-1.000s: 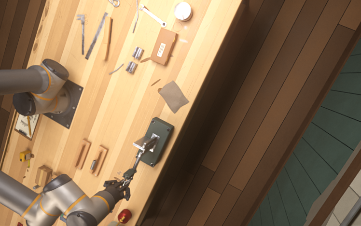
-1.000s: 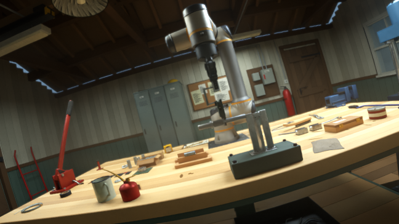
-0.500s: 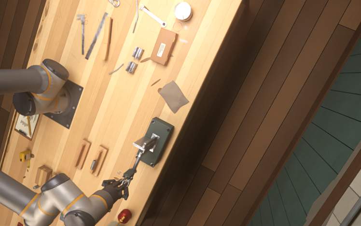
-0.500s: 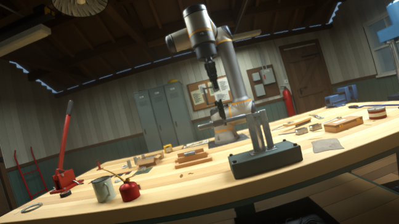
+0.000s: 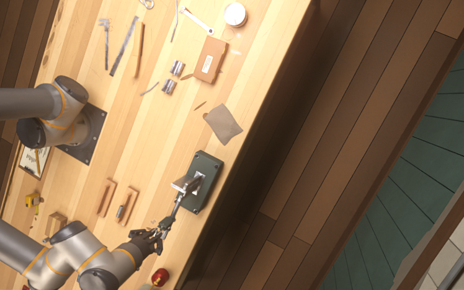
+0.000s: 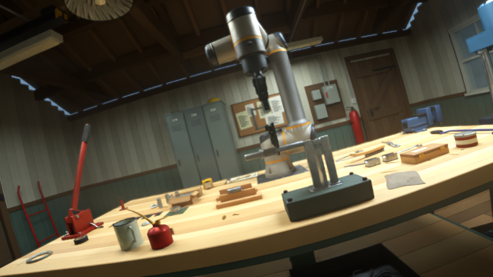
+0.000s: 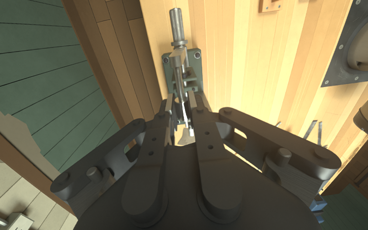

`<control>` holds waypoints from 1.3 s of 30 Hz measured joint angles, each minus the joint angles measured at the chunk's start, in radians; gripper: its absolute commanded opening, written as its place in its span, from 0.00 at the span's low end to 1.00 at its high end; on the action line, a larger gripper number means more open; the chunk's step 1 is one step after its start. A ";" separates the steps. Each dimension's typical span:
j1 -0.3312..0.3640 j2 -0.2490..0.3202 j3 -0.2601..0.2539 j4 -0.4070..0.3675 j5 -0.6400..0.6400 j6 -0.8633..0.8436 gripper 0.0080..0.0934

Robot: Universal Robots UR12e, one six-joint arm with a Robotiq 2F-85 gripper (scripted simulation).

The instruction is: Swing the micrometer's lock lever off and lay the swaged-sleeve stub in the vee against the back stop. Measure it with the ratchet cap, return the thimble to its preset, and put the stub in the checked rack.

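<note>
The micrometer's lock lever (image 7: 186, 119) stands up from the spindle barrel, and my gripper (image 7: 179, 108) is open above it, at the thimble end of the micrometer (image 5: 186, 186). The micrometer sits on a steel post over a dark green base (image 5: 202, 180) near the bench's front edge. Its knurled ratchet cap (image 7: 177, 20) sticks out at the end. The swaged-sleeve stub (image 5: 119, 211) lies in one wooden rack (image 5: 127, 206). A second rack (image 5: 106, 197) beside it is empty. In the second side camera my gripper (image 6: 266, 110) hangs above the barrel (image 6: 266, 151).
The arm's base plate (image 5: 85, 135) is bolted to the bench behind the racks. A grey cloth (image 5: 223, 123), a wooden case (image 5: 210, 60) and two steel blocks (image 5: 172, 77) lie further along. A red oil can (image 6: 159, 235) and a mug (image 6: 127, 233) stand near the thimble end.
</note>
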 measured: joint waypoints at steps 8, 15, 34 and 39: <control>-0.002 -0.009 0.009 0.000 0.000 -0.002 0.00; -0.004 -0.017 0.017 0.000 0.000 -0.004 0.00; -0.009 -0.034 0.038 -0.004 0.000 -0.009 0.00; -0.010 -0.037 0.043 -0.005 0.000 -0.010 0.00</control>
